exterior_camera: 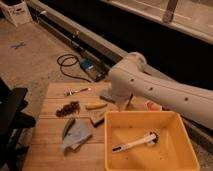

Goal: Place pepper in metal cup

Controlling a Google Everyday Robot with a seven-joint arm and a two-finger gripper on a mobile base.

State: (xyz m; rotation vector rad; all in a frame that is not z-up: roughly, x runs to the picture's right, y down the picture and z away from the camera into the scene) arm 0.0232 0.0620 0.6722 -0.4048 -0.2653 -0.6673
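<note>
Released claw (127, 103) high over far rim of yellow bin (150, 114), well apart from green pepper (68, 127).

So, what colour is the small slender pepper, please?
The slender pepper is green, camera view; the claw hangs behind the yellow bin.

The table (47, 150) is matt slatted wood. The bin (107, 142) at lower right is smooth yellow plastic. Crumpled grey cloth (78, 136) lies beside the smooth-skinned green pepper (68, 127). The arm (160, 86) has a smooth white shell, and its dark gripper (128, 103) hangs open mid-frame.
</note>
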